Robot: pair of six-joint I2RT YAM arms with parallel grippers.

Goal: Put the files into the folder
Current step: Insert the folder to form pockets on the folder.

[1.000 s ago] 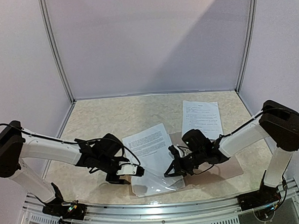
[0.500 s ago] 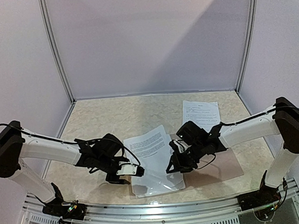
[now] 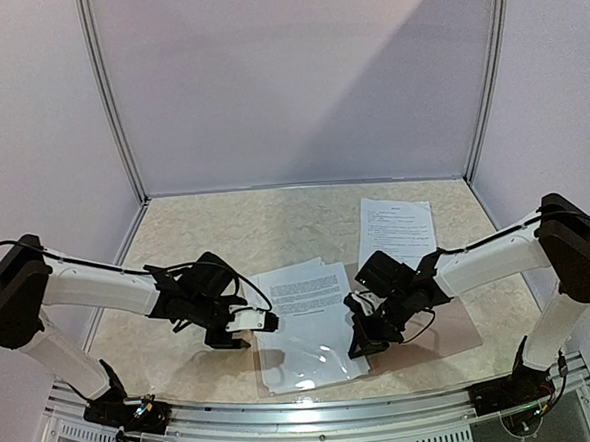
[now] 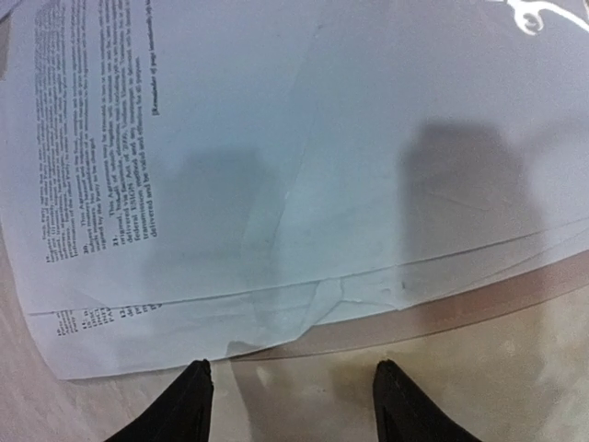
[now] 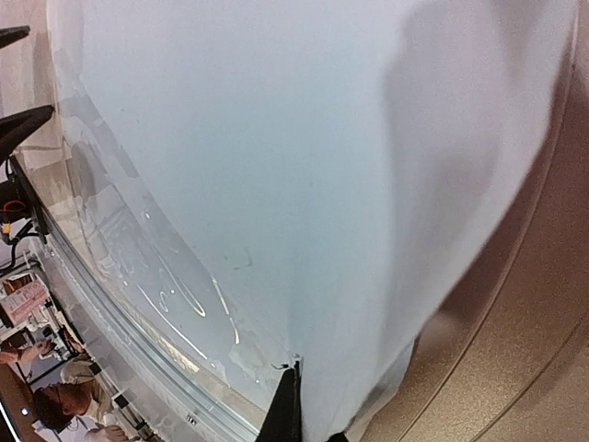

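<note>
The folder point(image 3: 432, 338) lies open and flat near the front edge, tan-brown. A stack of files point(image 3: 299, 291), white with black print, lies on its left half. A clear plastic sleeve point(image 3: 309, 365) covers their near part. One more printed sheet point(image 3: 397, 231) lies on the table behind. My left gripper point(image 3: 271, 322) hovers open at the stack's left edge. In the left wrist view its fingertips point(image 4: 198, 396) stand just short of the files point(image 4: 276, 138) and the folder's rim point(image 4: 515, 296). My right gripper point(image 3: 359, 347) is shut on the right edge of the files point(image 5: 368, 184), which drape over one finger.
Grey booth walls and metal posts point(image 3: 107, 102) enclose the beige tabletop point(image 3: 235, 230). A metal rail point(image 3: 317, 420) runs along the front edge, just below the folder. The sleeve point(image 5: 147, 267) glints beside the rail in the right wrist view.
The right gripper opened, shifted right and toward the front, and shut again on the stack's edge. The files turned squarer and flatter on the folder. The left gripper moved slightly back.
</note>
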